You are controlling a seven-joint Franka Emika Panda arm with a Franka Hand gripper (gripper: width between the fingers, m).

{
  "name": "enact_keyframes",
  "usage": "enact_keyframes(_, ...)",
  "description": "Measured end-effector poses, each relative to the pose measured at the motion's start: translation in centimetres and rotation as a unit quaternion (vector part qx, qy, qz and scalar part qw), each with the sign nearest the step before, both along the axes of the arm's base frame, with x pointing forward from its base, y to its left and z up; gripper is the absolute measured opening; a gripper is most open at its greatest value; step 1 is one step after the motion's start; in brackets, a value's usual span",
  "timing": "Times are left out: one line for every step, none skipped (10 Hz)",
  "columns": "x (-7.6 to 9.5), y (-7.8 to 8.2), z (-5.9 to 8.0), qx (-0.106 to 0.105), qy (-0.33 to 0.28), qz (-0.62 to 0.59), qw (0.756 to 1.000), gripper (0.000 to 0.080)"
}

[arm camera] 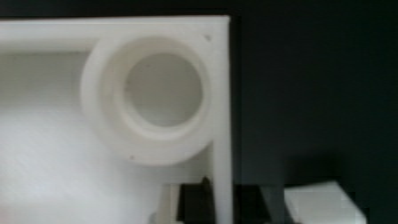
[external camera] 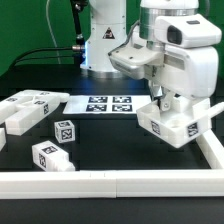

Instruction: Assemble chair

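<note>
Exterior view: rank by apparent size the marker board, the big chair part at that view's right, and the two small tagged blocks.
1. Chair part
2. Marker board
3. Far block and near block: alike; the near one's edge may just be closeness to the camera.

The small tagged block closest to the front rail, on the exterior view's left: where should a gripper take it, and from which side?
Take the small tagged block across its two long side faces, about mid-length, coming straight down. It appears to lie flat, tag up, apart from neighbouring parts, so both flanks look free and its narrow width should fit between open jaws.
</note>
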State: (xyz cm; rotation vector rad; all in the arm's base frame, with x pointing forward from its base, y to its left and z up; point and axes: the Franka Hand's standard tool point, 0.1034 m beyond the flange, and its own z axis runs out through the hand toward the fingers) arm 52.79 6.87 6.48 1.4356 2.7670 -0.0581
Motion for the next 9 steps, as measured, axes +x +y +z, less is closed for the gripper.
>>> enact_keyframes(-0.1,-0.1,-0.1,-0.002,0.002,0.04,0.999,0.003)
enact_keyframes(-0.1,-0.4,-0.2,-0.002,0.005,0.064,0.998,0.003)
enact_keyframes(-0.1,-0.5,-0.2,-0.003,0.006,0.078,0.997,0.003)
enact_keyframes(-0.1,-0.7,-0.3,-0.007,0.008,0.123,0.992,0.003)
enact_keyframes(0.0,-1.2,-0.4,-0.012,0.013,0.194,0.981,0.003)
enact_keyframes(0.8,-2.2,-0.5,-0.015,0.023,0.286,0.958,0.003)
enact_keyframes(1.8,-2.8,-0.9,-0.022,0.034,0.326,0.944,0.003)
enact_keyframes(3.0,-3.3,-1.4,-0.038,0.054,0.4,0.914,0.003)
enact_keyframes(3.9,-3.5,-1.7,-0.052,0.066,0.457,0.886,0.003)
